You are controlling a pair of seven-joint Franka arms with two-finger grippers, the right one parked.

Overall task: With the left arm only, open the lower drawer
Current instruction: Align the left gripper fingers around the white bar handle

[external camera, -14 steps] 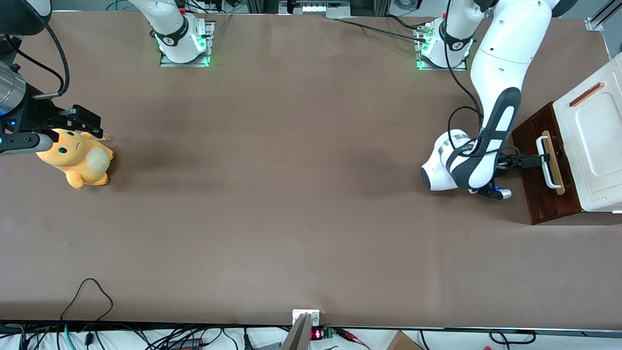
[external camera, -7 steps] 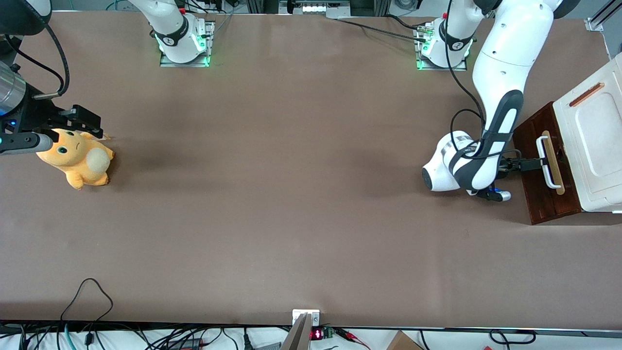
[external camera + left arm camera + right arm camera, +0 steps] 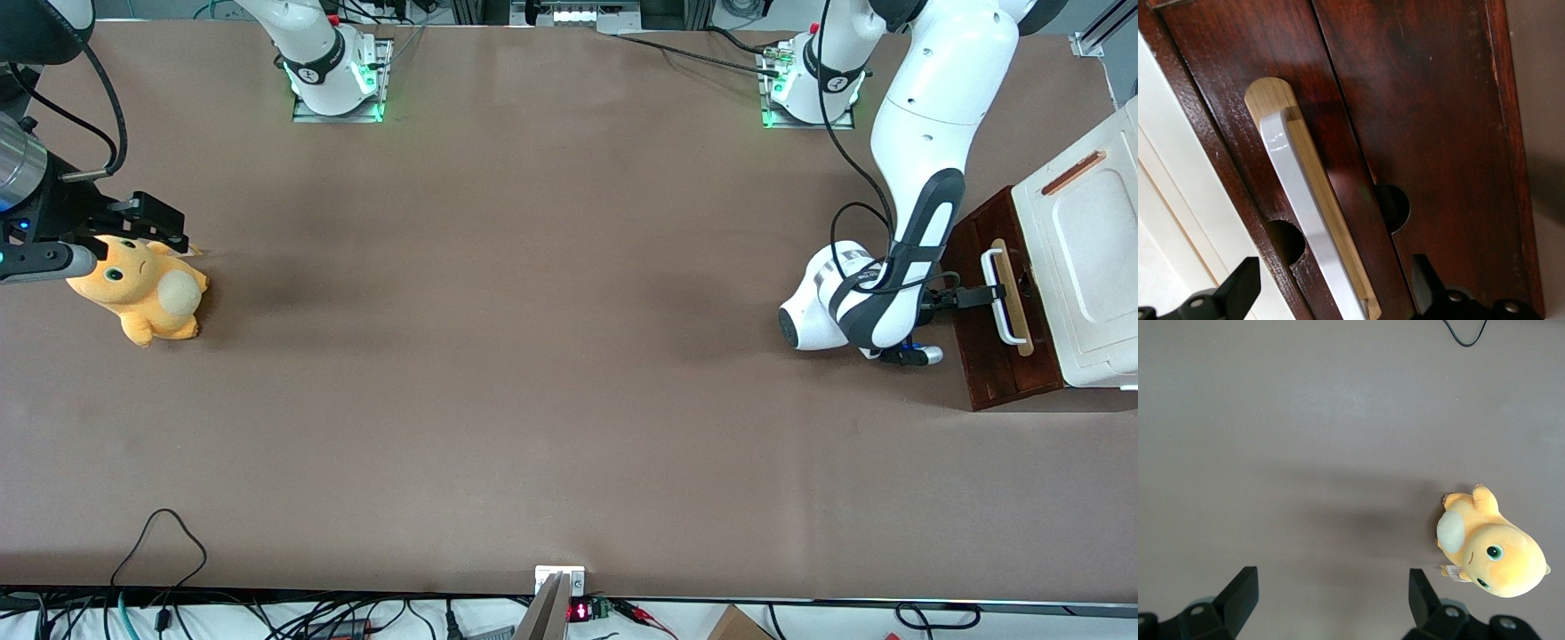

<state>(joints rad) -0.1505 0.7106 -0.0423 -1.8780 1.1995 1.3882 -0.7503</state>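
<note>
Left arm: the glossy white left arm [image 3: 925,116] bends down over the working arm's end of the brown counter [image 3: 533,356], its wrist low and level in front of the cabinet.
Pincer: the small black pincer [image 3: 994,292] points at the drawer front, its fingers [image 3: 1238,290] spread wide, one to each side of the handle and not touching it in the wrist view.
Lower drawer: the lower drawer [image 3: 987,342] shows its dark red-brown wooden front at the working arm's end of the counter, under the white cabinet top; whether it is pulled out at all cannot be told.
Handle: a white bar handle [image 3: 1308,213] sits on a pale wood strip [image 3: 1331,207] across the drawer front, between the two finger tips.
Finger holes: two round cut-outs [image 3: 1395,207] open in the dark wood, one on each side of the strip.
Cabinet top: the white cabinet top [image 3: 1089,258] carries an orange-brown slot [image 3: 1073,173] near its edge.
Plush toy: an orange plush toy [image 3: 142,289] lies on the counter toward the parked arm's end, well apart from the cabinet.
</note>
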